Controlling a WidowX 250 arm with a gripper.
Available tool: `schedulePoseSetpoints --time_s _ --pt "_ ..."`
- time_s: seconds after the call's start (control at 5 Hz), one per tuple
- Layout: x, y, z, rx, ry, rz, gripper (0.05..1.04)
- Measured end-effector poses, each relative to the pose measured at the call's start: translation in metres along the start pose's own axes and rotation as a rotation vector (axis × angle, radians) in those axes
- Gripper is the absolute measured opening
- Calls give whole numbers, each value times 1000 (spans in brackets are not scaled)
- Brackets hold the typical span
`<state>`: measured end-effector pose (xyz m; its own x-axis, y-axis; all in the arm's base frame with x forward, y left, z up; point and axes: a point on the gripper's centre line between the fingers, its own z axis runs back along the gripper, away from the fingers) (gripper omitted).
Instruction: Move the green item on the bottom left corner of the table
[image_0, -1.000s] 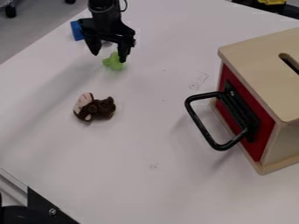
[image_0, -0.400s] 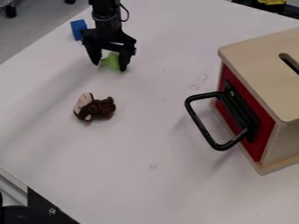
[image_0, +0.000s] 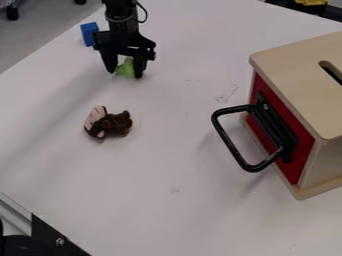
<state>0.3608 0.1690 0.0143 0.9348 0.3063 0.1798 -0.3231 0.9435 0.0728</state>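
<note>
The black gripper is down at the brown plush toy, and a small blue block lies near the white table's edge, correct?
Not quite: the camera view shows the black gripper down at the light-green item, while the brown plush toy lies apart. The small blue block does lie near the white table's edge.

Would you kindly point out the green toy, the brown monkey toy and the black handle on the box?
Green toy (image_0: 125, 68): camera view, on its exposed middle.
Brown monkey toy (image_0: 119, 125): camera view, on its dark furry body.
Black handle (image_0: 234, 108): camera view, on its upper arm.
</note>
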Motion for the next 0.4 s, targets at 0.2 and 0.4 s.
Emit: schedulePoseSetpoints --time_s 0.2,0.4 --pt "-1 -3 1 -17 8 1 747" --pt "4 -2 18 -19 -35 -22 747"
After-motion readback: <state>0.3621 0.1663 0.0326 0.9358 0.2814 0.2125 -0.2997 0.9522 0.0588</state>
